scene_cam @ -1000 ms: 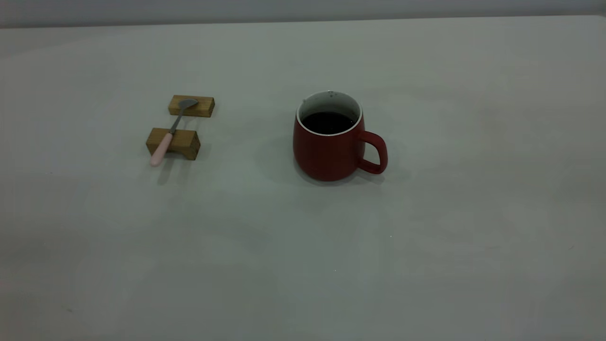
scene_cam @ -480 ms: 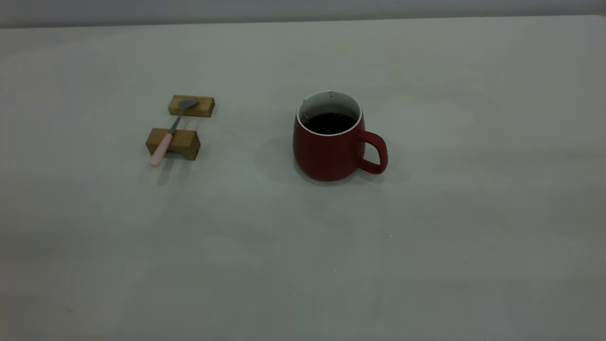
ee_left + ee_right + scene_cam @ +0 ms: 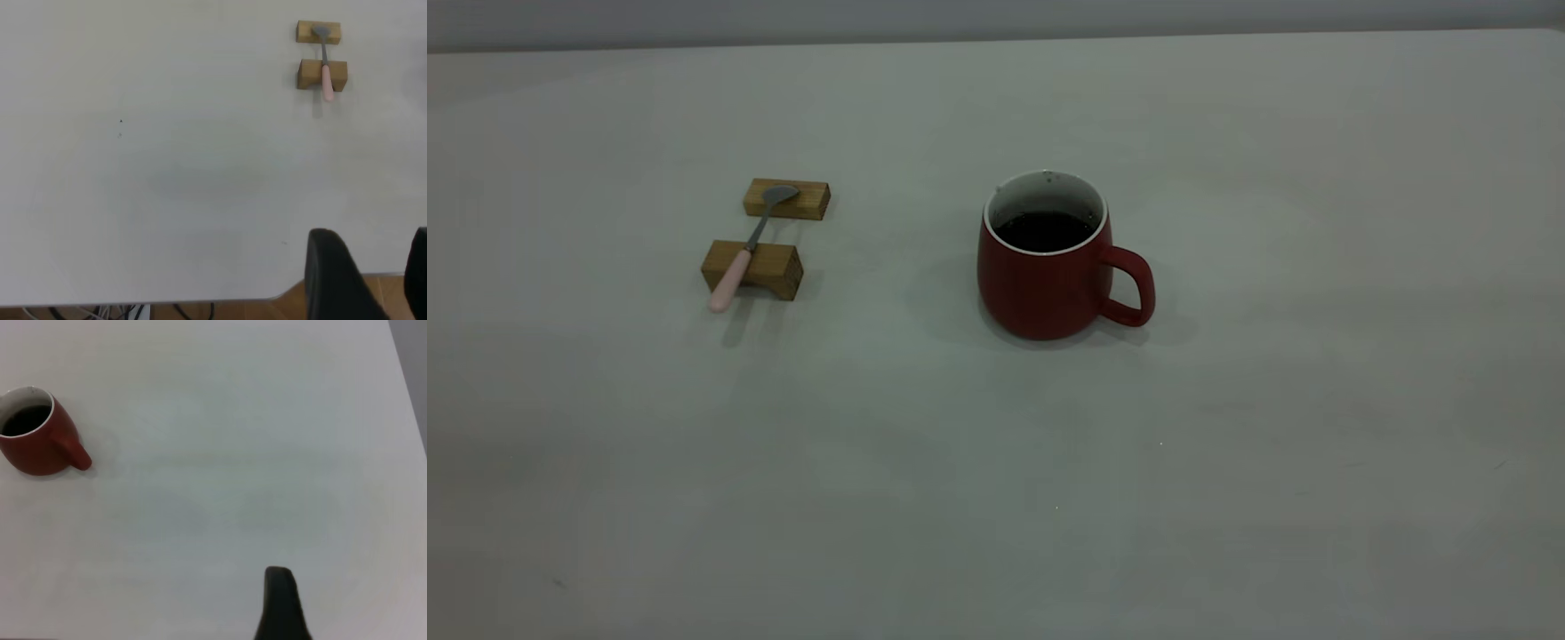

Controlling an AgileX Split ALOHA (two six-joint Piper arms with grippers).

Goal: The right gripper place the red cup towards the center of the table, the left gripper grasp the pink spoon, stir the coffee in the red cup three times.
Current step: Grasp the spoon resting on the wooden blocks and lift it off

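Note:
The red cup [image 3: 1046,267] stands upright near the middle of the table [image 3: 996,462], its handle pointing to the right, with dark coffee [image 3: 1044,230] inside. It also shows in the right wrist view, where the red cup [image 3: 37,433] sits far from my right gripper [image 3: 353,603]; only one dark finger [image 3: 280,603] of that gripper shows, with nothing touching it. The pink spoon [image 3: 738,263] lies across two wooden blocks to the left. In the left wrist view the pink spoon [image 3: 326,72] is far from my left gripper [image 3: 373,267], which is open and empty at the table's edge. Neither arm shows in the exterior view.
Two brown wooden blocks [image 3: 752,268] [image 3: 787,198] carry the spoon, the bowl on the far one. The near table edge [image 3: 200,300] shows in the left wrist view, with cables and a wooden floor [image 3: 287,308] beyond it.

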